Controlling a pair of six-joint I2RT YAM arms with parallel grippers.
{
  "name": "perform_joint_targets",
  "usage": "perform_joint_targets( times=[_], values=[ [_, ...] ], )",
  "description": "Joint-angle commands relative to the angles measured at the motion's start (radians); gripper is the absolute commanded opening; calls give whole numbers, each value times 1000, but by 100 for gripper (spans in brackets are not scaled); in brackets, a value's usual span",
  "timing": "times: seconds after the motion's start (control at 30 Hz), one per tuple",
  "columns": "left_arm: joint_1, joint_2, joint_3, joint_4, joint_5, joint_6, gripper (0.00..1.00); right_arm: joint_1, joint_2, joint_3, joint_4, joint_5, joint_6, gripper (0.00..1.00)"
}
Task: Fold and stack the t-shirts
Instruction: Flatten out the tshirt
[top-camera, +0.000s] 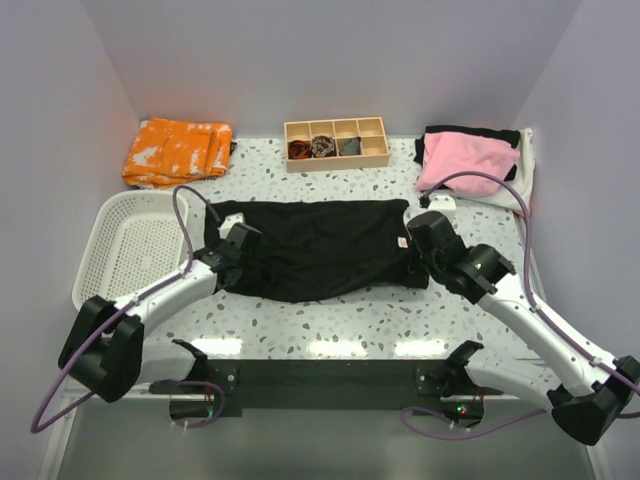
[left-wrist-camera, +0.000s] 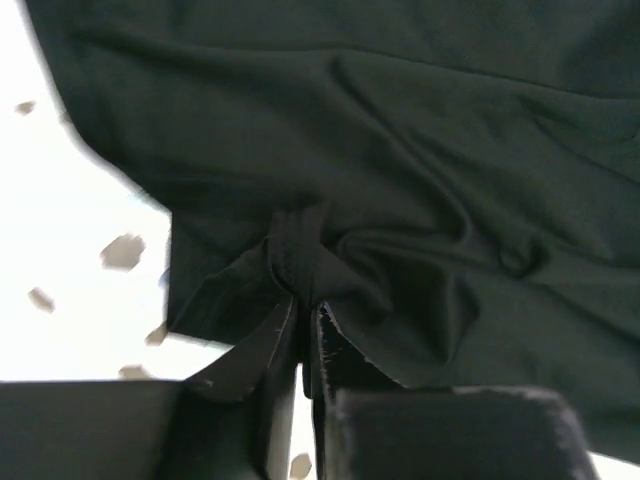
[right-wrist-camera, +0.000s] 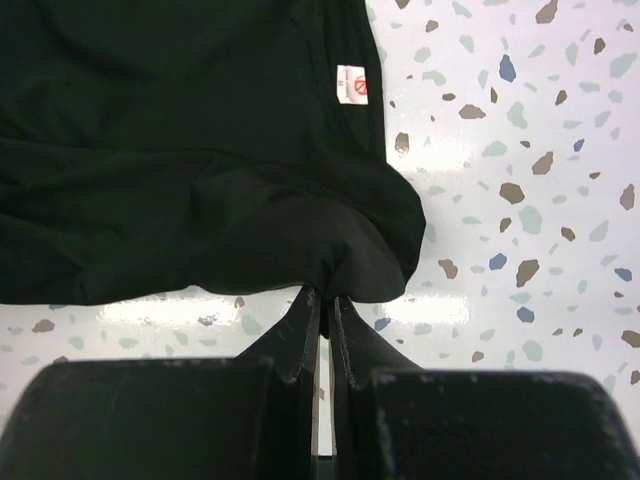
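A large plain black t-shirt with a small white label lies spread across the middle of the table. My left gripper is shut on a pinched bunch of its left edge; the cloth gathers into folds at the fingertips. My right gripper is shut on the shirt's right lower edge, with the label just above. A pile of pink, black and white t-shirts lies at the back right.
A white mesh basket stands at the left. An orange cloth with white pattern lies at the back left. A wooden compartment box with small rolled fabric pieces stands at the back centre. The table is speckled white.
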Motion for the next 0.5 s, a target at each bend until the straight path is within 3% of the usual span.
perform_joint_targets(
  times=[0.0, 0.07, 0.1, 0.23, 0.3, 0.47],
  values=[
    [5, 84, 11, 212, 39, 42, 26, 3, 31, -10, 65, -2, 13, 0],
    [5, 116, 19, 228, 41, 49, 32, 1, 43, -19, 80, -1, 7, 0],
    [5, 119, 20, 228, 39, 56, 43, 3, 46, -21, 82, -1, 7, 0],
    [5, 82, 10, 202, 28, 58, 60, 1, 62, -22, 85, 6, 7, 0],
    [5, 55, 0, 197, 34, 58, 65, 1, 63, -25, 93, 5, 7, 0],
    [5, 30, -17, 179, 47, 49, 66, 1, 72, -24, 93, 11, 10, 0]
  ],
)
